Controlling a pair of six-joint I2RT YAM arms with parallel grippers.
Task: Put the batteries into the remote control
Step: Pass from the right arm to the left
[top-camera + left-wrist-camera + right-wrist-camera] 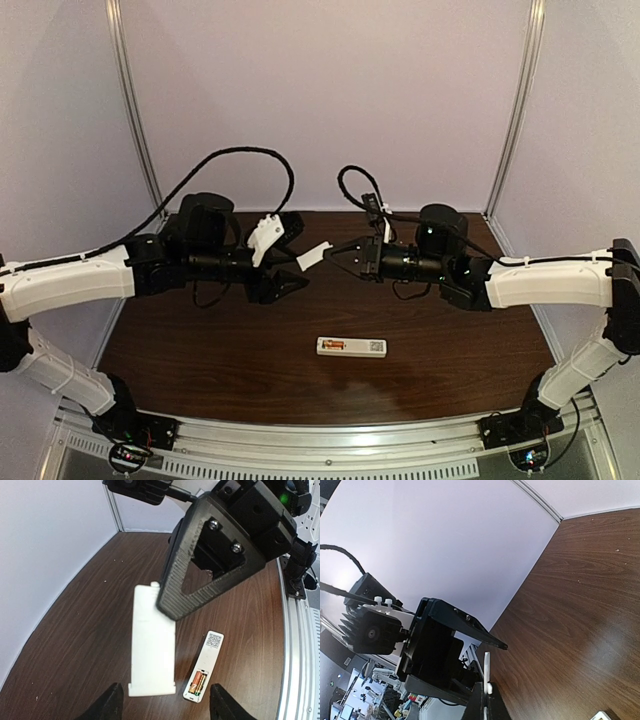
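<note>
The white remote control (351, 346) lies face down on the table, and it also shows in the left wrist view (205, 664). Its battery bay is open at one end, with two orange-and-gold batteries (198, 682) side by side inside; in the top view they are an orange spot (334, 346). My right gripper (335, 254) is shut on the loose white cover plate (313, 256) and holds it in the air above the table. The plate (152, 642) reaches toward my left gripper (166, 706), which is open and empty. In the right wrist view the plate (486, 672) is edge-on between my shut right gripper (486, 702).
Dark wooden table (200, 350) with white walls at the back and sides. A metal rail (330, 440) runs along the near edge. Both arms meet above the back middle of the table, behind the remote.
</note>
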